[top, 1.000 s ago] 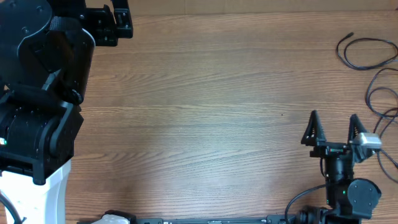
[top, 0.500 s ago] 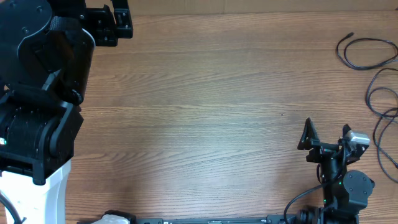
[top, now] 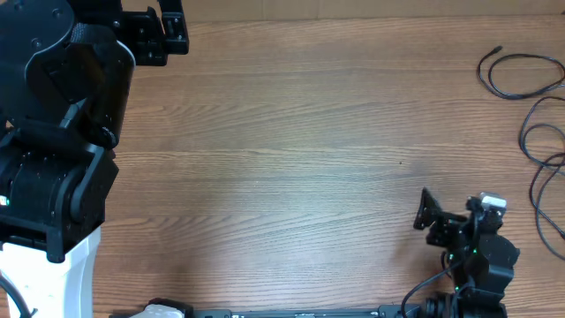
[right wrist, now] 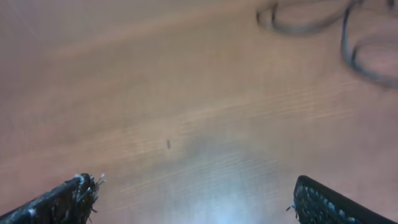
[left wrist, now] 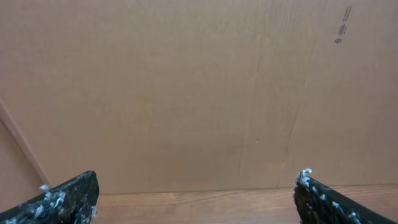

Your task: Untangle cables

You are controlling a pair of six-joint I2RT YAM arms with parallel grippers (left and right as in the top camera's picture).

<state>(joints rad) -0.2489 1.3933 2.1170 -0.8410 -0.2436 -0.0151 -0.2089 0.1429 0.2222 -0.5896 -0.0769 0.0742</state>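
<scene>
The right pincer (top: 459,210) is open wide and holds nothing. It hangs over the brown wooden tabletop (top: 291,159), close to the edge where its arm is fixed. The left pincer (left wrist: 196,182) is open wide too (nothing in it), facing a plain brown cardboard wall (left wrist: 186,93) at the far edge. The thin black cables (top: 482,71) lie in loose loops by the right edge, near the right pincer but not touching it. A wide stretch of wood lies between the two pincers.

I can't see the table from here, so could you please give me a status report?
Left gripper open, empty. Right gripper open, empty. Cables at far right, untouched. Nothing in the way.
</scene>
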